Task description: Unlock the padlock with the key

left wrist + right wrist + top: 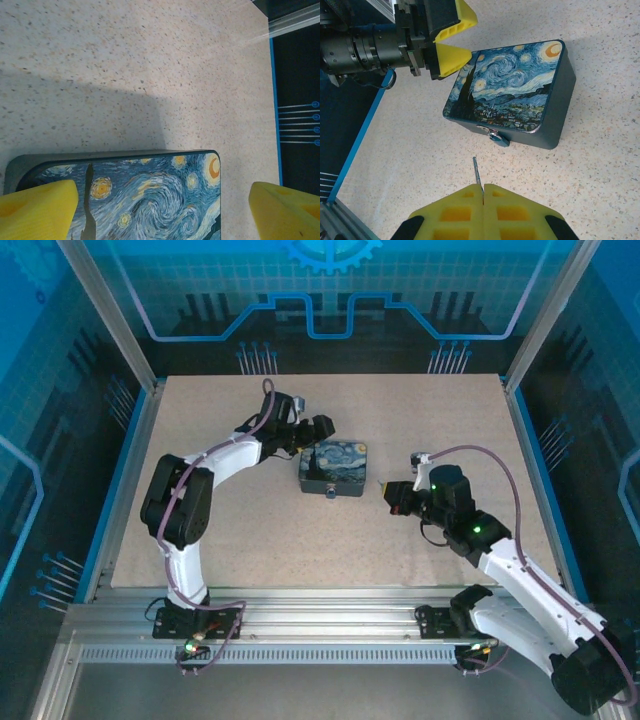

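The padlock (498, 137), small and silvery, hangs from the clasp on the near side wall of a swirl-painted tin (510, 90). My right gripper (483, 187) is shut on the key (477, 171). The key's thin shaft sticks out ahead and points at the tin, a short gap short of the padlock. My left gripper (160, 215) stands open over the tin's far end. One yellow finger (37, 210) is above the lid (150, 200), the other yellow finger (285, 210) beyond its edge. From above, the left gripper (312, 438) is behind the tin (337, 465) and the right gripper (392, 497) is to its right.
The tin sits mid-table on a speckled beige top (250, 540). A blue strip and aluminium rails (300, 625) border the table. Bare surface lies around the tin on all sides.
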`<state>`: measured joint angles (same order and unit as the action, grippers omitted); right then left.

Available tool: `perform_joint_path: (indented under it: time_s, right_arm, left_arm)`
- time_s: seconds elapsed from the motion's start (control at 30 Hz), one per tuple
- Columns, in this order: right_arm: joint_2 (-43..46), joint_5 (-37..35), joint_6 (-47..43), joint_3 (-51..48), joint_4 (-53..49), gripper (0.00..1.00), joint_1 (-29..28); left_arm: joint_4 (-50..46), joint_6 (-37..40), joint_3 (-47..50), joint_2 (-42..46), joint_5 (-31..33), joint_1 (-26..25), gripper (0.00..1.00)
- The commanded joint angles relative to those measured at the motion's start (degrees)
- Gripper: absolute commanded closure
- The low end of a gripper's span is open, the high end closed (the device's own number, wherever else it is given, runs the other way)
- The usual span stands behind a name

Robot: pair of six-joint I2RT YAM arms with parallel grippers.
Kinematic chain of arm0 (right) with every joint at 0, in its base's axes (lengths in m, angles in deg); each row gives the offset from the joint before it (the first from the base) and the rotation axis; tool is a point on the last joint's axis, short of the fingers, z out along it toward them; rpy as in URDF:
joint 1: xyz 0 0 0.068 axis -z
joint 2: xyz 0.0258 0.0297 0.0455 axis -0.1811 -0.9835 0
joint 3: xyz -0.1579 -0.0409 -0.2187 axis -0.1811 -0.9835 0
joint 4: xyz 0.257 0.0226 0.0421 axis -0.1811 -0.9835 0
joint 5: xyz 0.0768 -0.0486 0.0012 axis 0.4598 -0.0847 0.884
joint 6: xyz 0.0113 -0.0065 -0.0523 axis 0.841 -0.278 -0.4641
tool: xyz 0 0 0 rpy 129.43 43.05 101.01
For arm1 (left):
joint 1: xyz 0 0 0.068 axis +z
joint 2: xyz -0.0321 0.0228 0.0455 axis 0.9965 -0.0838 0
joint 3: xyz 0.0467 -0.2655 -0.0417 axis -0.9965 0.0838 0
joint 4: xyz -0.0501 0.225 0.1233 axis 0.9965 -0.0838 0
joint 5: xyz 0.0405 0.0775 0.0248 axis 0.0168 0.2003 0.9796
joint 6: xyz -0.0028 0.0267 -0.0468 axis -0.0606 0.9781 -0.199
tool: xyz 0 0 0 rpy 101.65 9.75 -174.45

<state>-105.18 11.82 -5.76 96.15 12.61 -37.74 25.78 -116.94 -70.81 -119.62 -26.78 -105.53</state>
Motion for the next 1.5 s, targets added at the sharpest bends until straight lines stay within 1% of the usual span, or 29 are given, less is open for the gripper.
perform_joint_path:
  time_s: [0.0, 0.1, 0.2, 0.3, 0.43, 0.5, 0.63, 0.7, 0.73, 0.8, 0.9, 1.0, 1.13, 1.23, 1.33, 1.47]
  right_arm:
    - [-1.3, -0.5, -1.0, 0.3, 0.5, 1.00, 0.5]
    - [-2.6, -0.7, -1.4, 0.8, 0.7, 1.00, 0.6]
    - [-3.8, -1.0, -2.1, 2.0, -0.1, 1.00, 0.5]
    - [-4.9, -1.9, -3.3, 2.9, -0.6, 1.00, 0.6]
    - [-7.8, -3.6, -5.4, 5.7, -2.0, 1.00, 1.0]
    - [-10.3, -4.3, -6.1, 8.1, -2.9, 1.00, 1.7]
    - [-16.1, -5.3, -7.2, 12.6, -3.1, 1.00, 3.9]
    - [-19.0, -5.5, -7.7, 14.0, -3.0, 1.00, 5.1]
    - [-20.5, -5.6, -8.0, 16.3, -2.8, 1.00, 5.6]
    - [-23.8, -6.0, -8.4, 18.4, -2.7, 1.00, 6.3]
    - [-29.0, -6.8, -7.9, 22.0, -3.0, 1.00, 7.5]
    - [-33.4, -6.1, -7.0, 24.6, -2.1, 1.00, 8.2]
    - [-38.5, -6.7, -6.9, 27.7, -1.5, 1.00, 8.3]
    - [-41.5, -7.6, -6.7, 29.0, -1.0, 1.00, 8.4]
    - [-43.7, -8.3, -6.4, 29.7, -0.6, 1.00, 8.7]
    - [-46.1, -9.1, -5.6, 29.9, 0.4, 1.00, 9.6]
  left_arm:
    - [0.6, 0.7, -0.6, -1.0, -4.6, 0.1, 0.10]
    - [0.4, 1.0, 1.0, 1.0, -3.2, 0.2, 0.09]
    - [1.1, 1.7, 4.6, 5.6, -0.7, 0.3, 0.08]
    - [1.8, 1.9, 9.0, 11.4, 1.1, 0.3, 0.05]
    - [4.2, 0.1, 16.6, 19.0, 1.4, -0.3, 0.05]
    - [4.9, -0.3, 20.5, 22.3, 1.2, -1.5, 0.05]
    - [6.2, 0.2, 28.0, 28.6, 3.5, -6.1, 0.05]
    - [9.0, 0.2, 32.0, 31.1, 4.2, -8.5, 0.03]
    - [10.5, 0.1, 33.8, 32.0, 4.8, -9.7, 0.01]
    - [14.2, 0.2, 37.3, 33.1, 6.3, -11.7, 0.01]
    - [23.9, 0.2, 43.3, 33.2, 9.9, -13.9, 0.01]
    - [37.3, 1.8, 48.7, 30.3, 13.3, -16.1, 0.01]
    - [51.3, 3.6, 51.3, 22.4, 13.8, -17.0, 0.01]
    - [63.2, 5.8, 52.9, 15.7, 16.8, -18.2, 0.01]
    - [67.9, 5.8, 52.4, 11.2, 19.2, -18.7, 0.01]
    - [68.7, 8.0, 50.6, 7.7, 22.0, -20.0, 0.01]
